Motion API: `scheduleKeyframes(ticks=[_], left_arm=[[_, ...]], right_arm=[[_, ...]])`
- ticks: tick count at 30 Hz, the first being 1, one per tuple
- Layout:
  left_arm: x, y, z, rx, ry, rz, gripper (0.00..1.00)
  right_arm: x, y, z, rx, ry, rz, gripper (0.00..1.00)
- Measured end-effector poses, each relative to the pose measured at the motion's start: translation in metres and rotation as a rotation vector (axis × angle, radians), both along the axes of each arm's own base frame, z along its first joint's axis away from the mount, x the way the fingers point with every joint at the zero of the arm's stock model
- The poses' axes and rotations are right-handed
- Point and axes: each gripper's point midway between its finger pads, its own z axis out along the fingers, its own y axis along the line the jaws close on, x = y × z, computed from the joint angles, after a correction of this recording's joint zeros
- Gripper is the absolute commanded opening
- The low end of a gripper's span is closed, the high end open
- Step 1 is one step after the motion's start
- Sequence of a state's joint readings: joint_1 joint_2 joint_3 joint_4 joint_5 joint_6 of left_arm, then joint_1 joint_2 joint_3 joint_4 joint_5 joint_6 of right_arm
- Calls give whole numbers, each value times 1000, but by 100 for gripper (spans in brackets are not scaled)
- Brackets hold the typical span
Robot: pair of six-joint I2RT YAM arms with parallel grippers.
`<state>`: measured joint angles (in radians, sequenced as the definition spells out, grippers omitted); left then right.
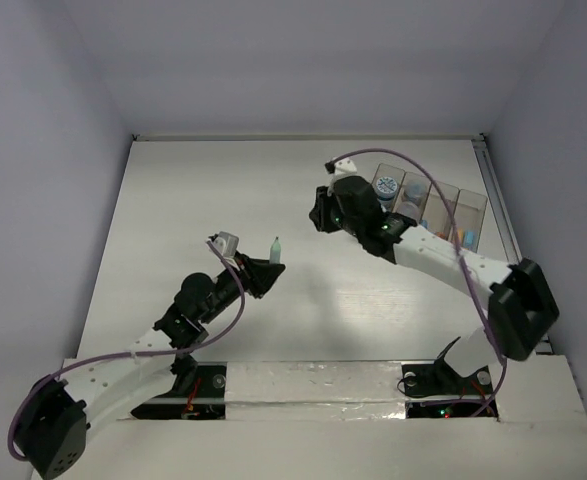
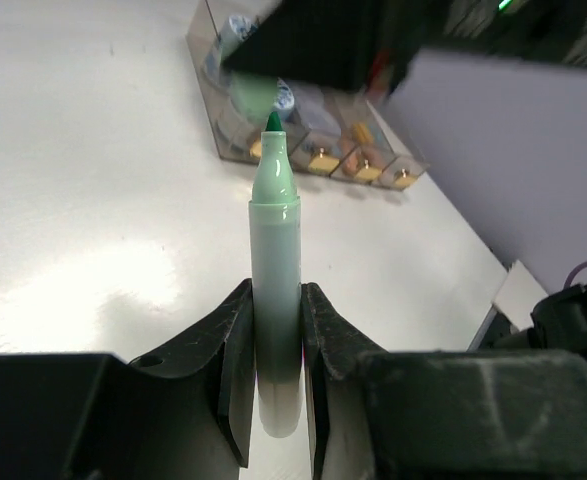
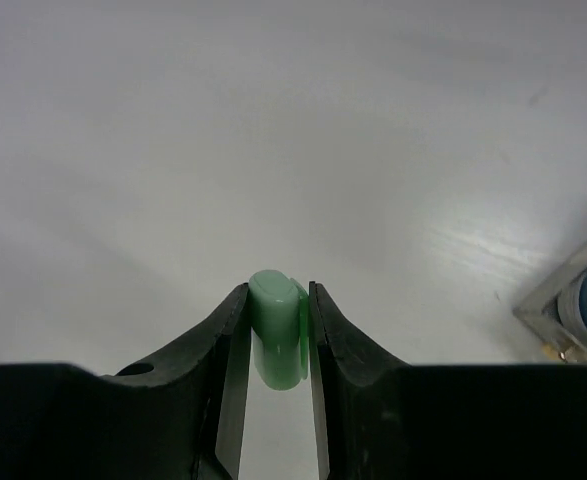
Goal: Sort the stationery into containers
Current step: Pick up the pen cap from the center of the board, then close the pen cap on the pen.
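The left hand (image 2: 276, 300) clenches an uncapped green marker (image 2: 274, 240) tip-up while the right hand (image 3: 278, 297) grips its pale green cap (image 3: 277, 335), seemingly for recapping before it goes into the organiser box (image 1: 471, 207).

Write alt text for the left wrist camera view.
The left hand is shut on an uncapped pale green marker, its green tip pointing away toward a clear organiser box on the white table. A dark, blurred part of the other arm fills the top edge.
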<state>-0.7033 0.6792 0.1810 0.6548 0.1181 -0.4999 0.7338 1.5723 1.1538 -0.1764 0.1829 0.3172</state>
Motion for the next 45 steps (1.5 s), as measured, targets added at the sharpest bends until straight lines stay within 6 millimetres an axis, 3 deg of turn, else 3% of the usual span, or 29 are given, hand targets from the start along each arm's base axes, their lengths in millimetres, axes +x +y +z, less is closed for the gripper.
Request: scheduleKeyframes(ticks=[4, 7, 16, 22, 31, 45], left_arm=[[-3, -8, -13, 9, 38, -45, 0], [-6, -12, -6, -18, 29, -72, 0], [-5, -25, 4, -62, 51, -118, 0], [5, -35, 8, -67, 62, -121, 0], [18, -51, 17, -86, 59, -150, 0], [24, -50, 31, -150, 41, -173, 0]], right_arm=[[7, 10, 79, 245, -191, -25, 0], [7, 17, 101, 368, -237, -25, 0], [-4, 39, 103, 569, -179, 49, 0], [-6, 34, 96, 681, -120, 83, 0], [-12, 39, 115, 816, -106, 169, 0], [-28, 47, 133, 908, -103, 267, 0]])
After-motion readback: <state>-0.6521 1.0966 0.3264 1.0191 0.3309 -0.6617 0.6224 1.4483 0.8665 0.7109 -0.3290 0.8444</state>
